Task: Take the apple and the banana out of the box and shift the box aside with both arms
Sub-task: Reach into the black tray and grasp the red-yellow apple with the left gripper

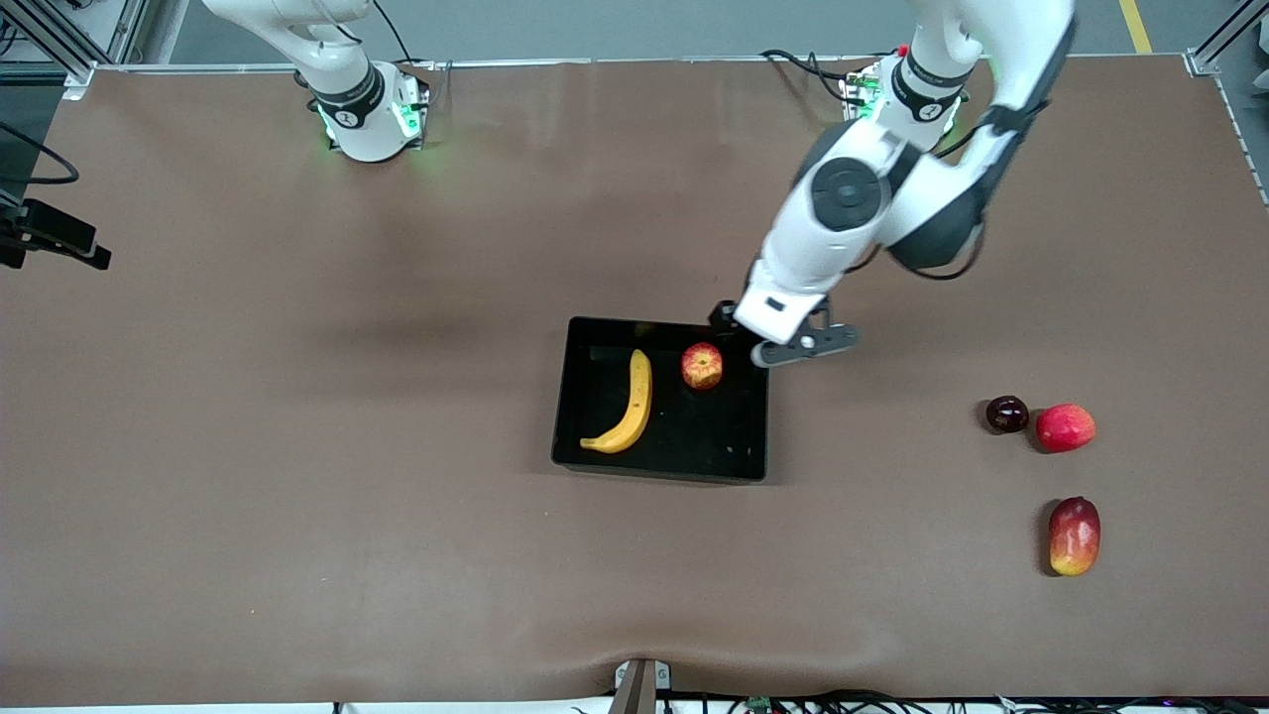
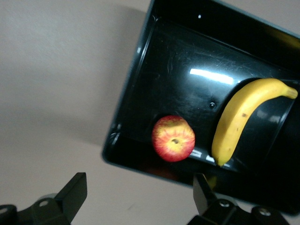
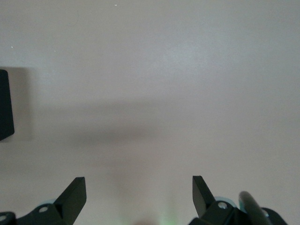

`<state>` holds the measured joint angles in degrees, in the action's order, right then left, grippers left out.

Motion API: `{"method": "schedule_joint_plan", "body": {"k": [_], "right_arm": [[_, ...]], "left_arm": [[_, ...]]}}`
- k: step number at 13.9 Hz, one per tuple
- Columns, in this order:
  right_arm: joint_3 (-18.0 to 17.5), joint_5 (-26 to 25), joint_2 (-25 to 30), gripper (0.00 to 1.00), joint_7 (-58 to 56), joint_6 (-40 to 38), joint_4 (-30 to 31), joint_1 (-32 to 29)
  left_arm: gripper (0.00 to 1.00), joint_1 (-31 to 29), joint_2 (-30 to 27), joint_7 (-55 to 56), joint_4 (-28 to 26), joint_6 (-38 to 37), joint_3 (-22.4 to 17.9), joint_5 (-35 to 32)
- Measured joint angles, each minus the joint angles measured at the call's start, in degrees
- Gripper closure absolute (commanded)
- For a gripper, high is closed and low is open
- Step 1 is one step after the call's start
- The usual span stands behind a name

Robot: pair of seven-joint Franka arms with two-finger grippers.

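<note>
The black box sits mid-table. Inside it lie the yellow banana and, nearer the arms' bases, the red-and-yellow apple. My left gripper hangs open and empty over the table just off the box's corner closest to the apple. The left wrist view shows the box, apple and banana past the open left gripper. My right gripper is open and empty over bare table; in the front view that arm's base and, at the left edge, its gripper show.
Toward the left arm's end of the table lie a dark red round fruit, a plain red fruit beside it, and a red-and-yellow mango nearer the front camera. A black edge shows in the right wrist view.
</note>
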<state>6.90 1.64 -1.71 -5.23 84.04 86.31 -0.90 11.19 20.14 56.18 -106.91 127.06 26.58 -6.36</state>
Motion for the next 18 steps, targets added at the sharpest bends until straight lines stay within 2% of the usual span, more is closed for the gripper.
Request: {"method": "schedule_joint_plan", "body": {"k": [3,8,13,16,17,18], "right_arm": [[0.0,0.0,0.0,0.00,0.0,0.0,0.0,0.0],[-0.1,0.0,-0.1,0.00,0.0,0.0,-0.1,0.0],[0.0,0.0,-0.1,0.00,0.0,0.0,-0.2,0.0],[0.0,0.0,-0.1,0.00,0.0,0.0,-0.2,0.0],[0.0,0.0,-0.1,0.00,0.0,0.0,-0.2,0.0],[0.0,0.0,-0.1,0.00,0.0,0.0,-0.2,0.0]], "left_arm": [[0.00,2.2,5.4,7.2,0.4,3.8,0.0,-5.2],[0.00,2.7,12.5,7.8,3.1,6.8,0.0,-6.9],[0.01,2.9,16.6,7.8,3.6,8.8,0.0,-10.7],[0.71,3.1,17.7,7.8,3.7,9.7,0.0,-11.5],[0.97,3.2,17.9,7.8,3.7,9.9,0.0,-11.6],[1.00,3.2,17.9,7.8,3.8,10.0,0.0,-11.7]]}}
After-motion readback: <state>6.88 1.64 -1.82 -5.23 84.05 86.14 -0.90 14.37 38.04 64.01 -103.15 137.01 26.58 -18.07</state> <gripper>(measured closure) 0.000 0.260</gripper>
